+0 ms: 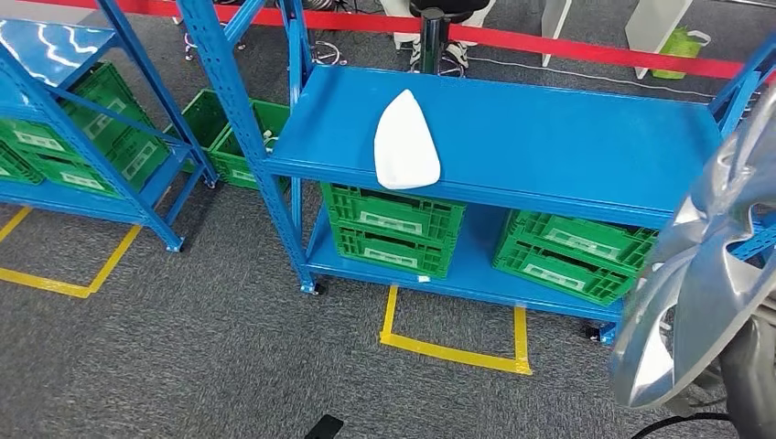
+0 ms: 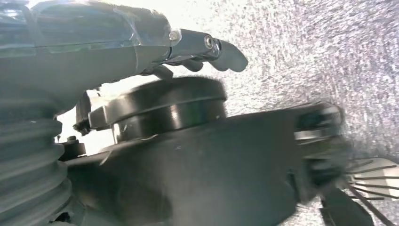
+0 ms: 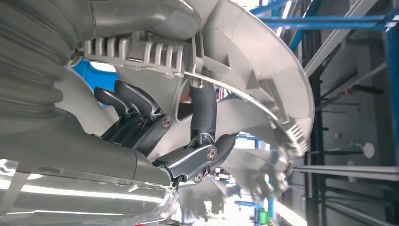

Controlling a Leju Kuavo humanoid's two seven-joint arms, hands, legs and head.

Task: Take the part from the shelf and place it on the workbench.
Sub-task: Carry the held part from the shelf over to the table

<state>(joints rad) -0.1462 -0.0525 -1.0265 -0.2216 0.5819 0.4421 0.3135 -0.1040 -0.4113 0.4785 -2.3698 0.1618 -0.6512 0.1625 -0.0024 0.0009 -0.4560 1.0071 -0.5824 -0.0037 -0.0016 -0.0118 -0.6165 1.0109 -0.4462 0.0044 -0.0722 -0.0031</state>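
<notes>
Silver wheel cover [image 1: 709, 247], the part of this task, stands on edge at the right edge of the head view, its curved spokes facing the camera and overlapping the right end of the blue shelf [image 1: 549, 137]. In the right wrist view the wheel cover [image 3: 263, 80] shows its ribbed grey back, and the right hand [image 3: 188, 141] grasps it: dark fingers [image 3: 203, 110] hook over the rim and through a spoke opening.

The left hand [image 2: 202, 49] appears in its own wrist view over grey carpet, the dark fingers curled in with nothing between them.

On the upper board of the shelf, near the middle of the head view, lies a white teardrop-shaped piece [image 1: 405, 142]. Beneath it, on the lower board, stand green crates [image 1: 393, 229], stacked at the left, with more of them tilted at the right. Yellow tape [image 1: 453, 347] marks a rectangle on the carpet in front of the shelf. A second blue shelf with green crates [image 1: 78, 137] fills the upper left of the frame, and a red barrier [image 1: 586, 50] runs across the top.
</notes>
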